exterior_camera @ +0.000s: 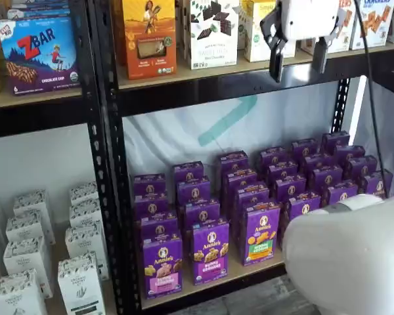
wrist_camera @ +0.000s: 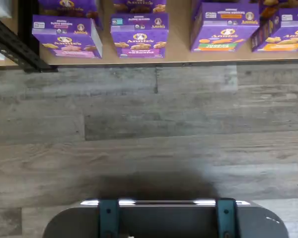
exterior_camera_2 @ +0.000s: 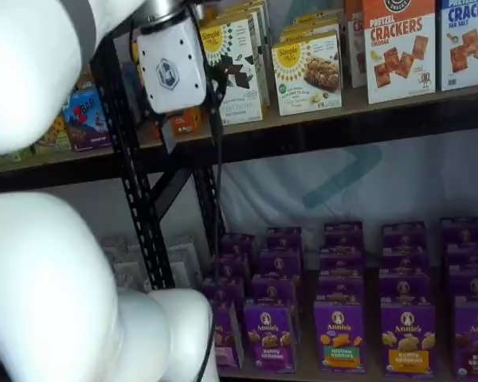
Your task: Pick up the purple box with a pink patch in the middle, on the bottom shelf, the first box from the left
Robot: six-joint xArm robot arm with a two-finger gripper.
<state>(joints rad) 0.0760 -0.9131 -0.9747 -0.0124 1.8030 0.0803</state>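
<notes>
The purple box (exterior_camera: pixel 162 266) with a pink band stands upright at the front left of the bottom shelf (exterior_camera: pixel 240 272), next to the black upright. In the wrist view the purple box (wrist_camera: pixel 67 42) is the leftmost front box on the tan board (wrist_camera: pixel 181 29). In a shelf view only its edge (exterior_camera_2: pixel 225 330) shows beside my arm. My gripper (exterior_camera: pixel 297 62) hangs high up at the level of the upper shelf, far above and to the right of the box. A gap shows between its black fingers and it holds nothing. Its white body (exterior_camera_2: pixel 169 68) shows in a shelf view.
Rows of other purple boxes (exterior_camera: pixel 261 233) fill the bottom shelf. A black perforated upright (exterior_camera: pixel 111 197) stands left of the target, with white boxes (exterior_camera: pixel 26 262) beyond it. My white arm (exterior_camera: pixel 354 256) blocks the lower right. A dark mount (wrist_camera: pixel 164 220) hangs over the grey wood floor (wrist_camera: pixel 149 124).
</notes>
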